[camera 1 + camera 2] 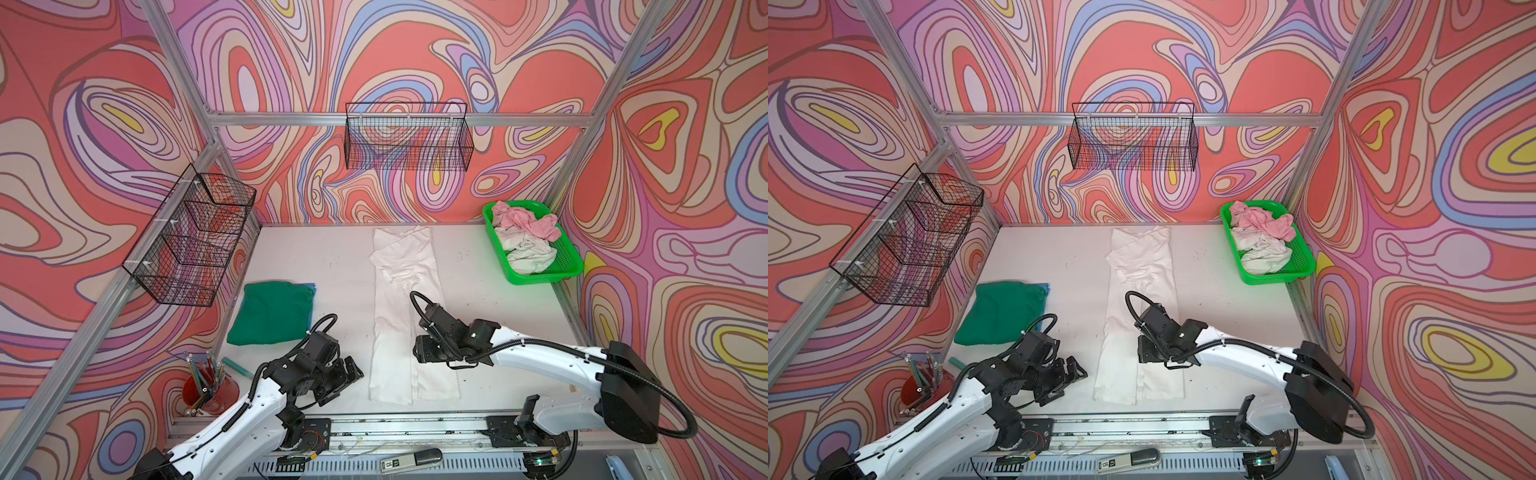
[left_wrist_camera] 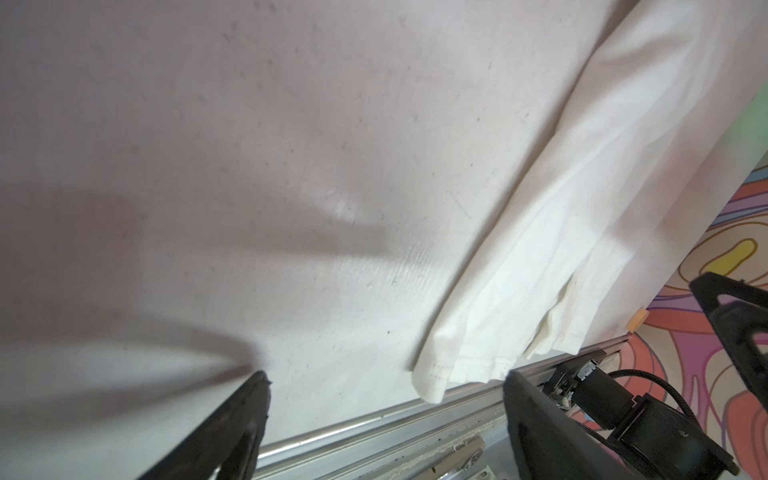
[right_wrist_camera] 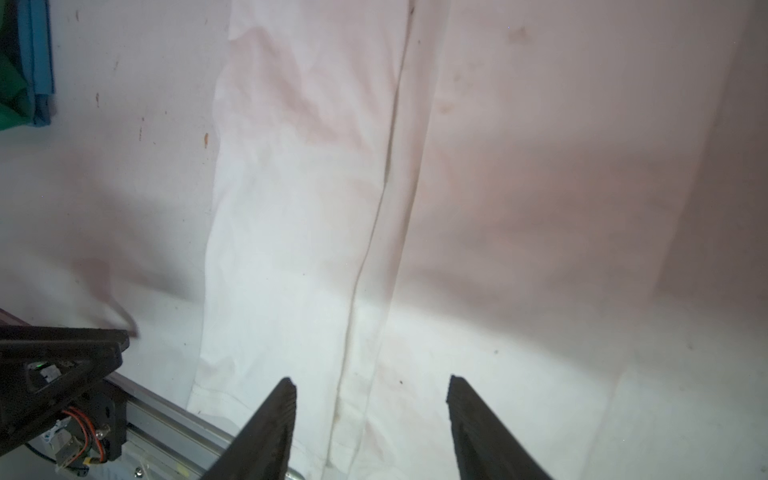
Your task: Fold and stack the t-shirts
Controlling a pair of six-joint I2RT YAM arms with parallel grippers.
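White t-shirt (image 3: 291,208) beneath parted right hand (image 3: 370,386)

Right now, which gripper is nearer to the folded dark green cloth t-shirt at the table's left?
Left. The left gripper hangs off the near right corner of the dark green t-shirt; the right gripper is farther right, over the long white t-shirt.

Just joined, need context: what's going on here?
Two arms are folding t-shirts. The white t-shirt lies as a narrow strip mid-table, sides folded in. The right gripper hangs open over its near half, the left gripper open beside it; neither holds anything. A dark green shirt sits folded at left; pink and off-white shirts are crumpled in the green basket.
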